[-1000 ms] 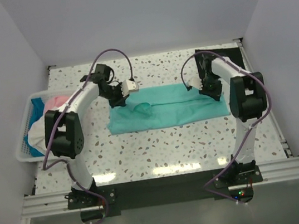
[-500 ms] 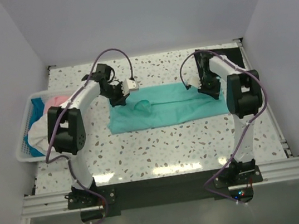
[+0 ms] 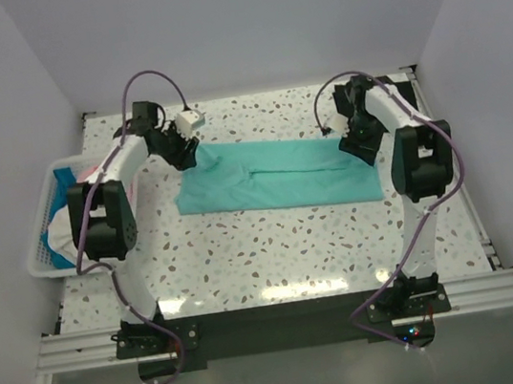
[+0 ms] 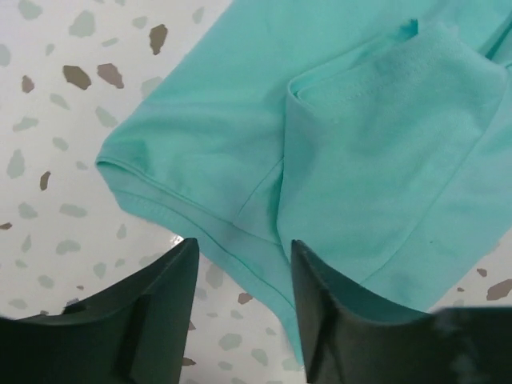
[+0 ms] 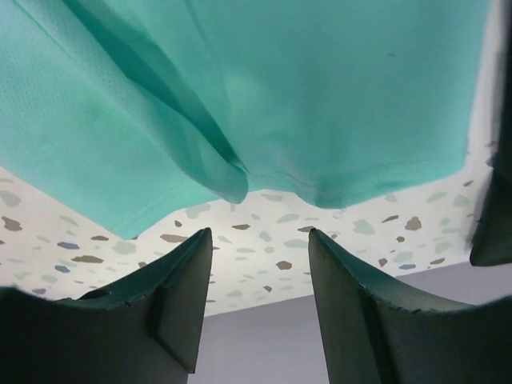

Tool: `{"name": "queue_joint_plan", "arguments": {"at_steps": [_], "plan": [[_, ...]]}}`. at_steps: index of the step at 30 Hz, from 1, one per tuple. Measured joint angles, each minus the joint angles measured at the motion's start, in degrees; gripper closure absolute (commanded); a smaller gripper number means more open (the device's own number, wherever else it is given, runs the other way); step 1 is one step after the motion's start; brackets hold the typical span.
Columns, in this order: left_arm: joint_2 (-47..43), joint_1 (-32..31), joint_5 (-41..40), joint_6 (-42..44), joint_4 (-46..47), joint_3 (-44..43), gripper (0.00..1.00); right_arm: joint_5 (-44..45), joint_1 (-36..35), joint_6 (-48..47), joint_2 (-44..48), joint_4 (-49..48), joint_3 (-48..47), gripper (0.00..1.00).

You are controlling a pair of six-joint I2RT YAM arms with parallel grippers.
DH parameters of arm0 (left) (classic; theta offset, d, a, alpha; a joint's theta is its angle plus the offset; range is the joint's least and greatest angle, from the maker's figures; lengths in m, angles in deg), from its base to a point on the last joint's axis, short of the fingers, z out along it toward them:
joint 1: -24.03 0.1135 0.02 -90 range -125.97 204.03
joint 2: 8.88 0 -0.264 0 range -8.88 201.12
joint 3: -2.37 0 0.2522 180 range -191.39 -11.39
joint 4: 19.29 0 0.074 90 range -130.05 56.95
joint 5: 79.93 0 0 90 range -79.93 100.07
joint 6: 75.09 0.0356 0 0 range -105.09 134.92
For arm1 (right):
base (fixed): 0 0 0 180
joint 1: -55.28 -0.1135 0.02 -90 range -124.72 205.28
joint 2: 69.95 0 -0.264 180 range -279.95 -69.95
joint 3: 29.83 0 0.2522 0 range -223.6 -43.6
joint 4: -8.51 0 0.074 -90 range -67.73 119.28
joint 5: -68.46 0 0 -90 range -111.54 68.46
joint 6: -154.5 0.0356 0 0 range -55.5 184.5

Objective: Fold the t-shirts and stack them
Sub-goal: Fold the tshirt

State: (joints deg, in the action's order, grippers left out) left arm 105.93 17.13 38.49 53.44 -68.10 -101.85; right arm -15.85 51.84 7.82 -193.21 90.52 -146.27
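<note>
The teal-green t-shirt lies spread across the middle of the white, speckled terrazzo-patterned table. It forms a long band of soft, matte knit, its near edge fairly straight and its left end slightly wider. A shallow crease runs lengthwise through it.

To the left, at the table's edge, a white slatted plastic basket holds bunched cloth: a bright blue t-shirt along the left side, a white t-shirt in the middle, and a pink t-shirt at the far end.

At the shirt's far left corner sits the left gripper. Its dark jaws are spread apart over a stitched double hem, beside a folded-over sleeve with visible seam lines, and they pinch nothing. At the far right end is the right gripper. Its jaws are likewise parted, with bare speckled table between them and the shirt's hemmed, gently rippled edge just beyond the tips. Plain pale walls rise behind the table.
</note>
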Motion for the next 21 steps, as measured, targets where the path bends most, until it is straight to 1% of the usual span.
{"name": "queue_joint_plan", "arguments": {"at_steps": [2,4,5,6,7,9,10,16,21], "plan": [[-1.49,0.79,0.55,-2.1,1.27,1.14,0.43,-0.98,0.37,1.79,0.68,0.2,-1.18,0.45],[-4.2,0.7,1.16,-3.58,2.08,3.5,0.48,-1.92,0.66,3.48,1.57,1.16,-1.22,0.48],[-5.75,0.46,1.62,-4.15,2.38,4.9,0.5,-2.47,0.74,4.42,1.95,1.95,-1.22,0.51],[-6.99,0.26,1.99,-4.55,2.4,5.84,0.55,-2.86,0.74,5.18,2.23,2.38,-1.22,0.53],[-8.26,-0.07,2.38,-5.03,2.43,6.78,0.55,-3.67,0.72,6.12,2.49,2.93,-1.22,0.59],[-10.08,-1.01,2.82,-5.51,2.51,8.15,0.57,-4.85,0.55,8.04,2.6,3.72,-1.11,0.64],[-10.38,-1.62,2.84,-5.92,2.58,8.59,0.57,-5.46,0.44,9.01,2.67,3.69,-0.68,0.64],[-7.17,-5.64,0.11,-11.06,4.07,9.27,0.57,-6.71,-1.77,13.46,2.84,1.99,5.64,0.66],[0.04,-6.62,-4.0,-17.44,4.44,7.23,0.58,-5.62,-3.08,15.37,2.8,-2.56,10.25,0.68]]}}
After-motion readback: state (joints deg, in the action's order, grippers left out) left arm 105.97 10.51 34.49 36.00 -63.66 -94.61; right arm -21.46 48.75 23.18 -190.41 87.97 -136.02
